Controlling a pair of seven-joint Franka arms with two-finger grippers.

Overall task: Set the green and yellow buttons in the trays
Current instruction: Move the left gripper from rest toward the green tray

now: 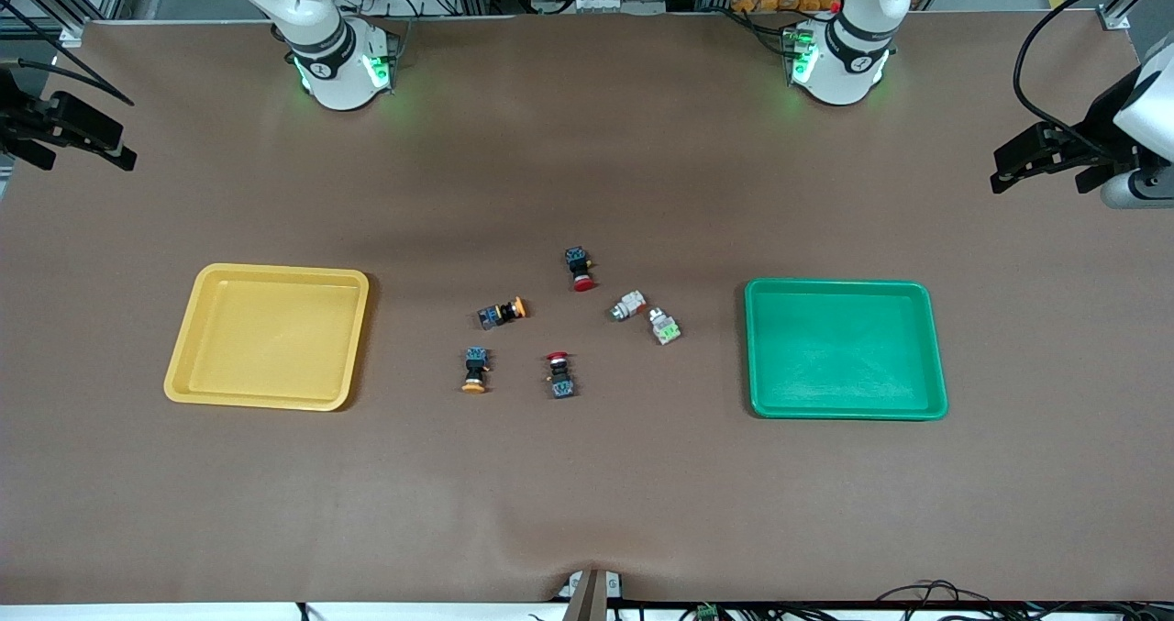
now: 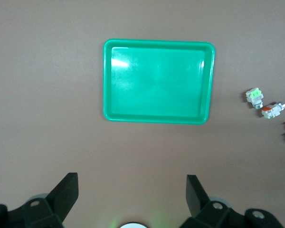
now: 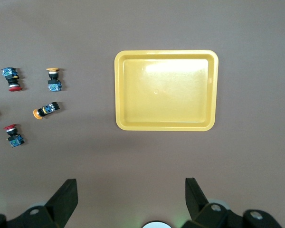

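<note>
Nothing has been sorted: both trays hold nothing and all six switches lie loose on the brown table between them.

Yellow tray (image 1: 267,337) sits toward the right arm's end of the table; green tray (image 1: 845,349) toward the left arm's end.

Yellow-capped switches: one (image 1: 503,313) lying on its side near the table's middle, the other (image 1: 474,370) nearer the front camera, cap toward that camera. Both lie on the yellow tray's side of the cluster.

Green switches: two whitish ones, (image 1: 628,305) and (image 1: 664,326), just beside each other, closest of the cluster to the green tray.

Red-capped switches (image 1: 580,269) and (image 1: 559,374) are not part of the task and should stay put.

Left gripper (image 2: 132,192) hangs high over the table edge at its own end, fingers spread wide, holding nothing. Right gripper (image 3: 131,192) does the same at its end, also wide and empty. The right arm waits; the left arm is moving.

Step in hand, as judged: the first pick has not begun. The next move calls for each arm to come down on its nearest matching switch, jaws across the narrow body. The green pair lies close together, so the left gripper needs a clean approach to take one without nudging the other.
</note>
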